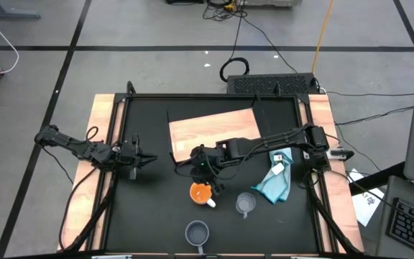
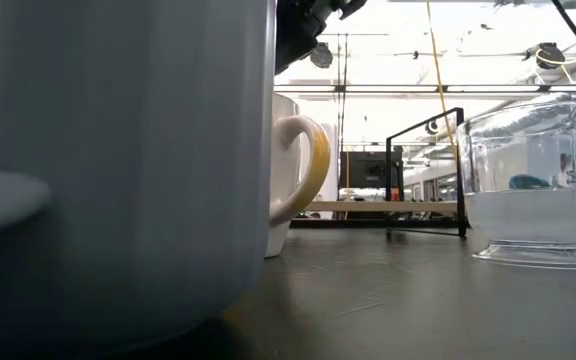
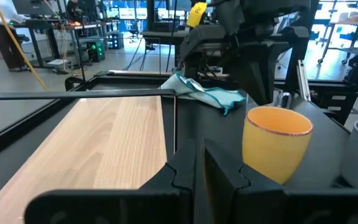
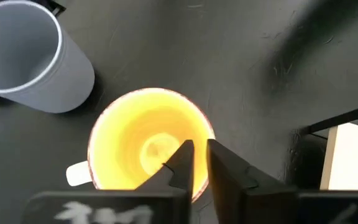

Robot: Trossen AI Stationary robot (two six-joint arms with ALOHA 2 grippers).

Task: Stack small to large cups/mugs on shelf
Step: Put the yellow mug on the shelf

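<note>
The orange cup [image 1: 201,193] with a white handle stands upright on the black tabletop, just near of the wooden shelf board [image 1: 214,133]. My right gripper [image 4: 199,155] is shut and hovers above the cup's opening [image 4: 148,146], fingers pointing down; in the low view [image 2: 303,30] it stands clear above the cup [image 2: 293,170]. The clear cup [image 1: 245,204] stands to the cup's right. The blue-grey mug [image 1: 197,232] stands near the front edge. My left gripper [image 1: 139,157] is shut and empty, left of the board; its wrist view shows the orange cup [image 3: 275,143].
A light blue cloth [image 1: 275,183] lies crumpled on the right of the tabletop, beside the clear cup. The board lies flat at the table's far middle, with its top bare [image 3: 104,143]. The right arm [image 1: 286,140] reaches across the board's right part.
</note>
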